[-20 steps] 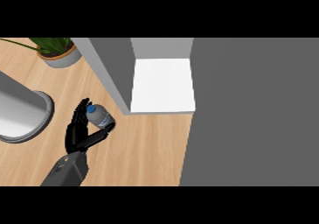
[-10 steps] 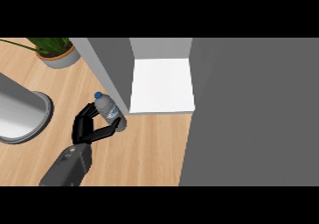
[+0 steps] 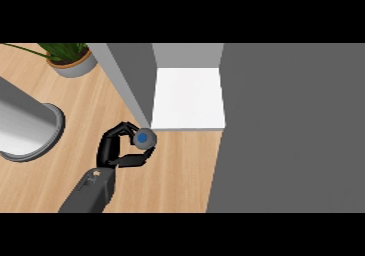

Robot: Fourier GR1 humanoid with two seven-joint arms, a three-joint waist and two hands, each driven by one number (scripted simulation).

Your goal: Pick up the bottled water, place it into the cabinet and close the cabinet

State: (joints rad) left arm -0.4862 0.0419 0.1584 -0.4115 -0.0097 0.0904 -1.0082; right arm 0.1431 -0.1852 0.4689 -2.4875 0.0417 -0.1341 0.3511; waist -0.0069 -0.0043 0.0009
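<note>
Risk first: your left hand (image 3: 111, 148) has fingers and thumb curled round the bottled water (image 3: 143, 137). You see the bottle from above as a blue cap ringed in grey, at the fingertip side of the hand.

Just beyond the fingertips, ahead and slightly right, sits the near corner of the grey panel (image 3: 129, 82) that bounds the white-floored cabinet (image 3: 189, 100). I judge that corner the main hazard. Carry the bottle straight ahead and it may strike the panel's edge instead of entering the opening, and a knock could twist it in the grip. Shift it to the hand's right before you go forward.

The cap hides the bottle's body, so you cannot tell how much of it the fingers cover. A shallow hold could let it tip when you set it down.

A grey cylinder (image 3: 22, 125) stands well to the hand's left and a potted plant (image 3: 70, 60) far ahead; neither is in the way. The large grey surface (image 3: 296, 125) to the hand's right may be the door, though that is not certain.

No brand, label or writing can be read. Your right hand does not show.
</note>
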